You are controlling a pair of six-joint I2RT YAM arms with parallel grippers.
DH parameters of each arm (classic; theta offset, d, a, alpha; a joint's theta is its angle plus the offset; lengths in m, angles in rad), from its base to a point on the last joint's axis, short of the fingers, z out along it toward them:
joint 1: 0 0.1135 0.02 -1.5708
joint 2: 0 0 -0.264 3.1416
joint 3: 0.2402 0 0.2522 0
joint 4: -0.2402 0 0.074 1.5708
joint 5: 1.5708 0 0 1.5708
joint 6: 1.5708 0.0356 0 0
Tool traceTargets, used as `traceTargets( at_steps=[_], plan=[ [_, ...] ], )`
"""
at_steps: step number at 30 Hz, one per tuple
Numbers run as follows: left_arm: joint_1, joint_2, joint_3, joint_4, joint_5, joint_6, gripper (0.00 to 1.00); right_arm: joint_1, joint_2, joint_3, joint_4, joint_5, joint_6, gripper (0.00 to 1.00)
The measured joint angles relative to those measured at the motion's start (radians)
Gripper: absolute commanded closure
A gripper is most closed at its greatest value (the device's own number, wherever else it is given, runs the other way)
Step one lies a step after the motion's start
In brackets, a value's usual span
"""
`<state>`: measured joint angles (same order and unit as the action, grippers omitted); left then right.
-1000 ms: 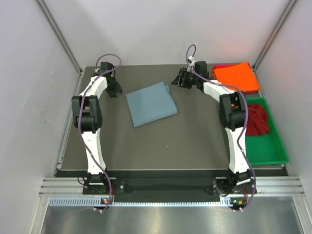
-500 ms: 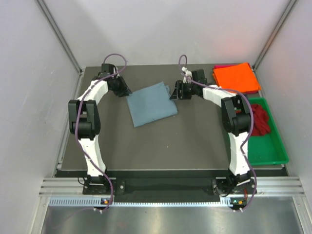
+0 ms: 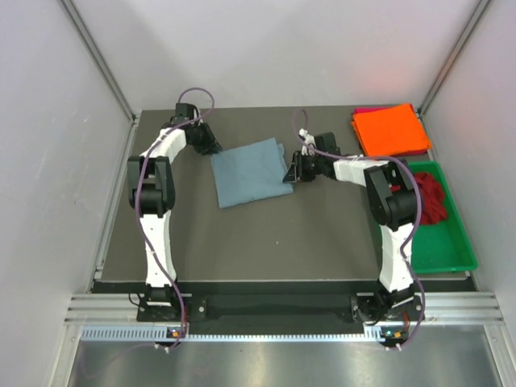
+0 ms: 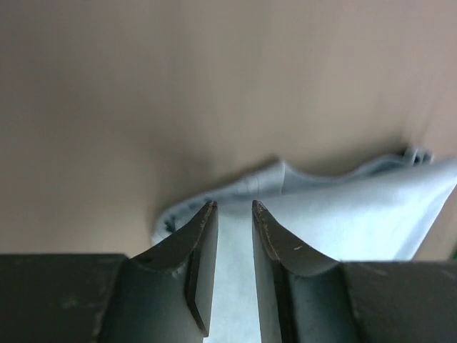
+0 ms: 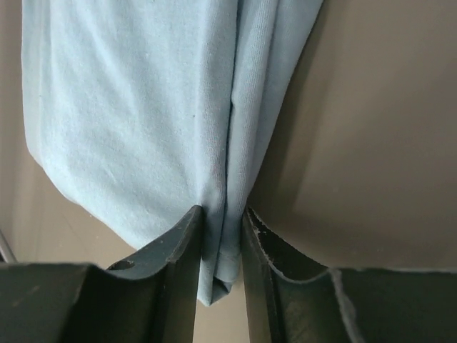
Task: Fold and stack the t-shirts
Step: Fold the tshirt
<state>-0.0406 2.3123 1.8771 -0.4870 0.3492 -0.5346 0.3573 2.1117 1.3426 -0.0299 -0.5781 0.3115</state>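
Orange shirt [image 3: 387, 129] stacked on magenta shirt [image 3: 367, 110]; dark red shirt [image 3: 427, 197] unfolded; right pincer [image 5: 223, 214] clamps blue-grey shirt [image 3: 250, 171]; left pincer [image 4: 232, 207] grip indeterminate

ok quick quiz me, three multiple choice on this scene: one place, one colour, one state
1. Where is the dark red t-shirt?
a) in the green tray
b) at the table's middle
c) draped on the left arm

2. Which colour tops the stack at the far right corner?
a) blue-grey
b) orange
c) dark red

3. The right gripper is
a) wide open over the tray
b) shut on a yellow towel
c) shut on the blue-grey t-shirt

Answers:
1 a, it lies bunched inside the tray.
2 b, the orange t-shirt lies folded over the magenta t-shirt.
3 c, the right wrist view shows a fold of the cloth pinched between its fingers.
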Motion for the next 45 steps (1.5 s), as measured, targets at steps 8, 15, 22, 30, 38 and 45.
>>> traceTargets(
  at_steps=[8, 15, 22, 30, 38, 45],
  plan=[
    [-0.001, -0.084, -0.013, -0.079, -0.174, 0.03, 0.59, 0.011, -0.09, -0.172, 0.121, 0.035, 0.086, 0.8],
    [-0.029, -0.522, -0.556, -0.063, -0.168, 0.037, 0.54, 0.027, -0.198, -0.368, 0.222, 0.039, 0.146, 0.83],
    [-0.164, -0.736, -0.868, 0.014, -0.068, 0.014, 0.53, 0.039, -0.386, -0.636, 0.298, 0.057, 0.17, 0.75],
    [-0.214, -0.738, -0.898, 0.044, -0.101, 0.014, 0.5, 0.042, -0.567, -0.742, 0.226, 0.121, 0.187, 0.39],
    [-0.211, -0.577, -0.837, 0.071, -0.175, 0.05, 0.51, 0.04, -0.644, -0.658, 0.057, 0.36, 0.225, 0.35],
    [-0.21, -0.549, -0.82, 0.103, -0.173, 0.053, 0.72, 0.019, -0.51, -0.461, 0.029, 0.45, 0.235, 0.34]
  ],
)
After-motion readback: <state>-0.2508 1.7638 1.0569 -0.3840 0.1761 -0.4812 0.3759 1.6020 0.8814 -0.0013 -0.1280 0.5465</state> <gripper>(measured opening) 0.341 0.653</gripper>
